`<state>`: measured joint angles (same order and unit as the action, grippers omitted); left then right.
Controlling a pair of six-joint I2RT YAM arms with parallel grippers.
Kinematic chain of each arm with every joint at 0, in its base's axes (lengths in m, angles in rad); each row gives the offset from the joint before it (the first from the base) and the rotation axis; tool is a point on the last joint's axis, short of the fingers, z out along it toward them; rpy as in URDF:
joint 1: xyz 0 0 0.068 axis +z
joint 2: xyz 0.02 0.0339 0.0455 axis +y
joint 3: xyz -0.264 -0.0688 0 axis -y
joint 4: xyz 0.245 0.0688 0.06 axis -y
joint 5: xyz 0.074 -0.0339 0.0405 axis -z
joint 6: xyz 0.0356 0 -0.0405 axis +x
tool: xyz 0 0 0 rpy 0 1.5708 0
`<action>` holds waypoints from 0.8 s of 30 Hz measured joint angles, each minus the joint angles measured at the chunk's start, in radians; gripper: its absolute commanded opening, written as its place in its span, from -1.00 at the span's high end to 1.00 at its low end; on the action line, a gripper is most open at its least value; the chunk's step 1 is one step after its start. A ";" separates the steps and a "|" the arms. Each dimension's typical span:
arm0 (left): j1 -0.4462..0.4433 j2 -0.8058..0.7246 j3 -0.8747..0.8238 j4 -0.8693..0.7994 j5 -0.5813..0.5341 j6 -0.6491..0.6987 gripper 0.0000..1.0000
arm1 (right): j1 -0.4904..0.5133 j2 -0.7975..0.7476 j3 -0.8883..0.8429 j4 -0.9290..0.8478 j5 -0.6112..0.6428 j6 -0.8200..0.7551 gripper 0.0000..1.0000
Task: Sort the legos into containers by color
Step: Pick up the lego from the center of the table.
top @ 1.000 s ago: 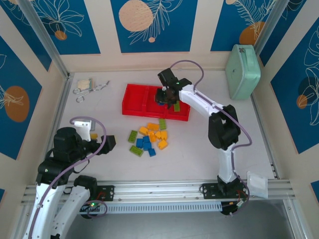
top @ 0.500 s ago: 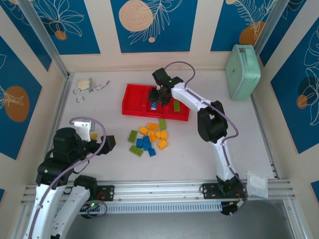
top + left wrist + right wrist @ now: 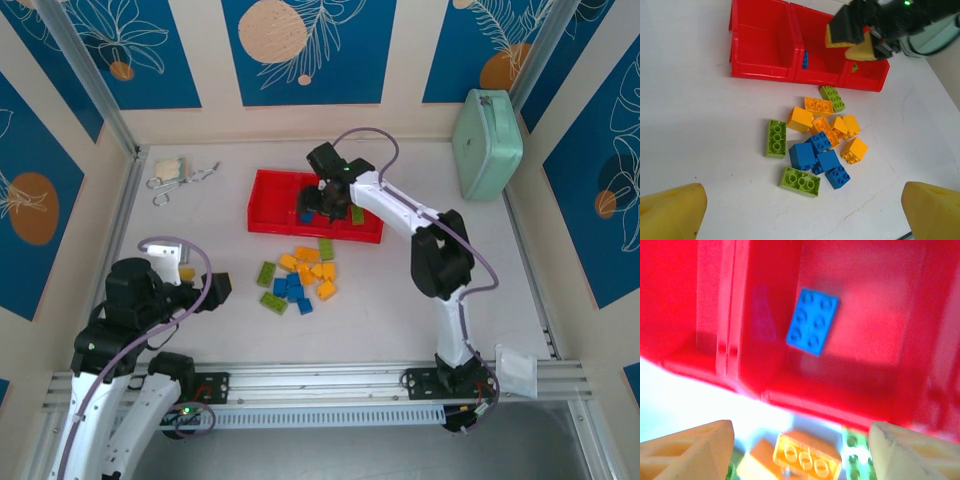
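Since a second ago the right hand [image 3: 325,200] has parted its fingers, and the blue brick [image 3: 306,216] it carried now lies flat, studs up, on the floor of the middle compartment of the red tray [image 3: 270,185]. From the right wrist, the brick [image 3: 812,321] sits slightly askew, well clear of the spread hand [image 3: 800,447], which pinches nothing. The right arm stretches forward and to the left from its base, elbow raised over the desk [image 3: 180,240] and wrist bent down over the tray's near wall. The left arm is folded close to its base at the near left, its hand [image 3: 215,288] pointing toward the loose legos [image 3: 300,278] but well apart from them. From the left wrist, that hand [image 3: 802,210] is spread wide and empty, with the pile [image 3: 820,145] of orange, blue and green bricks just in front of the tray [image 3: 760,50].
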<state>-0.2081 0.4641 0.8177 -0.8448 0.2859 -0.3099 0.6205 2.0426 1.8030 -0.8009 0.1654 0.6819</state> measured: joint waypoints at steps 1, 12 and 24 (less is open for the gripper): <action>0.000 -0.001 0.000 0.000 0.000 0.000 -0.99 | 0.014 -0.043 -0.042 -0.004 0.004 0.001 -0.47; 0.000 -0.005 -0.005 0.014 0.000 0.000 -0.99 | 0.178 -0.214 -0.209 -0.027 0.005 0.034 -0.26; 0.000 -0.024 -0.008 0.018 -0.007 0.000 -0.99 | 0.211 -0.027 -0.209 -0.021 -0.060 0.037 -0.17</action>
<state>-0.2081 0.4400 0.8101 -0.8268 0.2790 -0.3099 0.8318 2.0151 1.5940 -0.8223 0.1051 0.7189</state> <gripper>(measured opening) 0.994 0.589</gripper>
